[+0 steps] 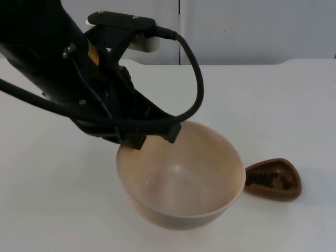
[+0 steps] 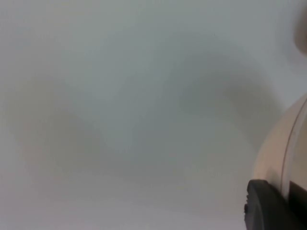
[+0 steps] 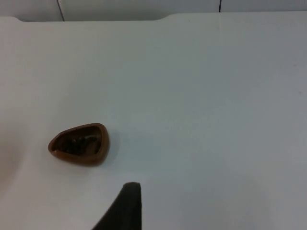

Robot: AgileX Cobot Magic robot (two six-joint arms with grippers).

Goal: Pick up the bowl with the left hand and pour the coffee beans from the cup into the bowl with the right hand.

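Observation:
A cream bowl (image 1: pixel 184 178) hangs tilted above the white table, and its inside is empty. My left gripper (image 1: pixel 140 139) is shut on the bowl's back-left rim. In the left wrist view the bowl's outer wall (image 2: pixel 283 153) curves beside a black fingertip (image 2: pixel 268 207). A small brown cup (image 1: pixel 274 179) holding dark coffee beans sits on the table just right of the bowl. The right wrist view looks down on the cup (image 3: pixel 79 143) from a distance. My right gripper (image 3: pixel 127 208) waits well short of the cup, holding nothing I can see.
The white table top (image 1: pixel 273 105) runs back to the grey partition wall (image 1: pixel 252 26). My left arm (image 1: pixel 63 68) crosses the upper left of the top view above the table.

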